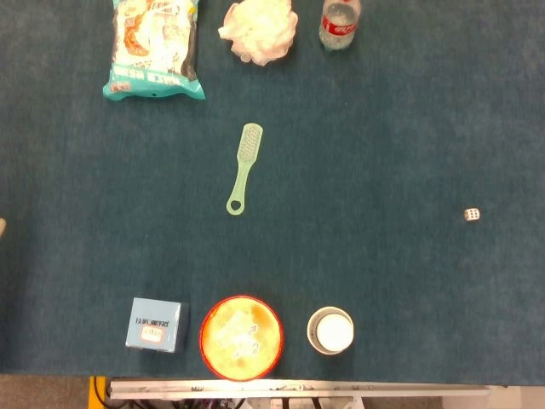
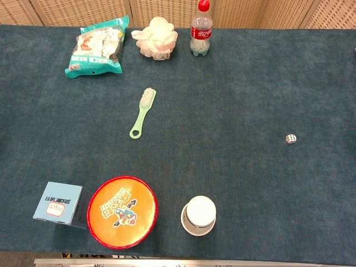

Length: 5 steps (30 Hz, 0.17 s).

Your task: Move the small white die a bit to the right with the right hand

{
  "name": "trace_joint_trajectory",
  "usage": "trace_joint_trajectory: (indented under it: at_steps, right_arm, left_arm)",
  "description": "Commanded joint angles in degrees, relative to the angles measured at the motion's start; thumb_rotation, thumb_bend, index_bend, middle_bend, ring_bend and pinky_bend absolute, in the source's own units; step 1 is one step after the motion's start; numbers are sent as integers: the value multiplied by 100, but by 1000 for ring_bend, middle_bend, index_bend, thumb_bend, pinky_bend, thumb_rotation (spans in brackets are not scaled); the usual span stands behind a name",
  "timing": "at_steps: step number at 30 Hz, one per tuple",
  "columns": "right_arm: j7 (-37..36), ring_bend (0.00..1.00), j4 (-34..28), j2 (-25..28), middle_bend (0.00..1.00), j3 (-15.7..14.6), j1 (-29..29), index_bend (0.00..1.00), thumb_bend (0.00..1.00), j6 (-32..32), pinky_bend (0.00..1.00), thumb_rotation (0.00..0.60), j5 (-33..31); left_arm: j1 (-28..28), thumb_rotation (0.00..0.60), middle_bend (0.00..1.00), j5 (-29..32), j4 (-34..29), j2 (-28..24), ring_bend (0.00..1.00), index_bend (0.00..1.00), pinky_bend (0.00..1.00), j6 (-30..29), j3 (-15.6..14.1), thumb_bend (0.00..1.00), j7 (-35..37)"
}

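One die lone on table's right; one brush mid-table; hands unseen, fingers' state untellable.

White die with dark pips, perhaps; pale green brush; red-rimmed orange lid; teal cloth.

Small white cube-shaped die with dark pips, lying flat and alone on the dark teal carpet-like tabletop. Sits far out toward 3 o'clock from table centre, near the right edge. Untouched, nothing beside it.
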<state>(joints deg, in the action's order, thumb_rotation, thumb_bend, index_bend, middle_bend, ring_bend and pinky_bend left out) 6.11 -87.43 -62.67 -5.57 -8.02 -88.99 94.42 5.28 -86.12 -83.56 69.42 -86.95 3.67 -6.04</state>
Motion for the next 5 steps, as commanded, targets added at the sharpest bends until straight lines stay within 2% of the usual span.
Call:
trace_joint_trajectory:
  at_steps: [1, 5]
  right_arm:
    - [-213, 227, 41, 62, 252, 34, 29, 290, 307, 39, 307, 600, -17]
    - [-423, 227, 66, 123, 252, 108, 17, 290, 309, 206, 307, 600, -164]
  left_arm:
    - [33, 600, 370, 12, 47, 26, 246, 371, 399, 36, 20, 144, 84]
    - [87, 600, 372, 134, 118, 39, 246, 362, 399, 172, 59, 144, 129]
